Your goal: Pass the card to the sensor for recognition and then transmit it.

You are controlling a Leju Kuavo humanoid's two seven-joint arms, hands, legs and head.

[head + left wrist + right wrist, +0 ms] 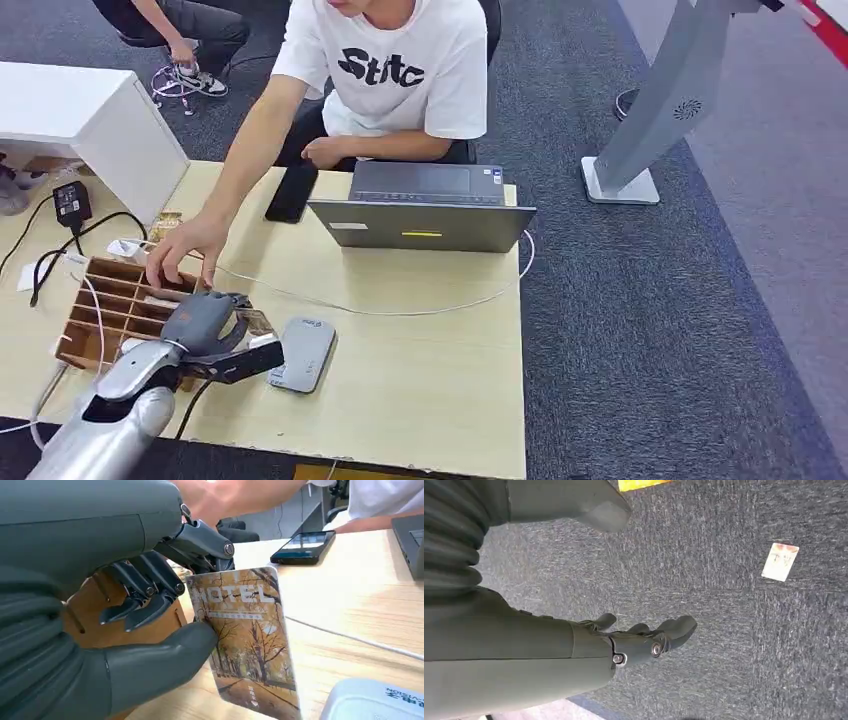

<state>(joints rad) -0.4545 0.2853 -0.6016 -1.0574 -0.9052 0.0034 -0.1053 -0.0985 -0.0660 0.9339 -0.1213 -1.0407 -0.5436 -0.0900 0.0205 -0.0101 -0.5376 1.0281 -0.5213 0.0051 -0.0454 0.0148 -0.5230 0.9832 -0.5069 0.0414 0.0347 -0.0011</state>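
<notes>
Card: my left robot hand (125, 630) grasps the card (245, 640) between thumb and fingers, upright, with the word HOTEL and an autumn tree picture facing the wrist camera.
Card position: it is held above the counter (420, 370), just beside the sensor (303, 352), on the side nearer the wooden rack (110, 310). From the head view I cannot tell whether the card's edge touches the sensor (my fingers cover that spot).
Sensor: a flat grey pad lying on the counter, a cable running past it toward the laptop (425, 210); one corner of it shows near the card in the left wrist view.
Right robot hand (644, 640): it hangs over the carpet (734, 630) with fingers loosely apart, grasping nothing.
Person: seated behind the counter, one hand (185, 250) reaching into the rack, close to my left robot hand but not on the card.
Done: I judge the pick-up complete, since the card is out of the rack and in my grip.
In hand: bringing the card to the sensor; it looks near but not yet laid over the pad's face.
Left: the reading itself, then passing the card on (probably to the person, though nothing marks the receiver).
</notes>
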